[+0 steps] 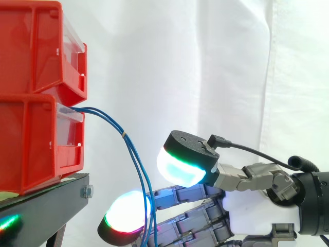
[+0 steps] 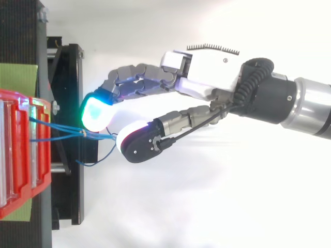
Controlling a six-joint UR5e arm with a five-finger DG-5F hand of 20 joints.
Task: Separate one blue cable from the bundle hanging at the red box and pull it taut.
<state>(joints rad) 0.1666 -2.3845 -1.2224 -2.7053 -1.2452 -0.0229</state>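
Several thin blue cables (image 1: 134, 154) leave the front of the lower red bin (image 1: 31, 144) and hang slack, bound by a small yellow tie (image 1: 123, 135). In the top view the blue cables (image 2: 62, 135) run from the red bin (image 2: 20, 155) into the gap between the thumb and the fingers. My hand (image 1: 247, 213) reaches in from the right with its fingers nearly straight. One glowing fingertip (image 1: 126, 216) lies beside the hanging strands and the thumb pad (image 1: 185, 162) hovers to the right of them. A gap separates the pads, so no strand is pinched. From above, the hand (image 2: 212, 77) sits just right of the stand.
A second red bin (image 1: 31, 46) is stacked on the lower one. Both rest on a black stand (image 1: 46, 200) with a bolt at its edge. A green sheet (image 2: 18, 77) lies on the stand under the bins. A white curtain forms the background.
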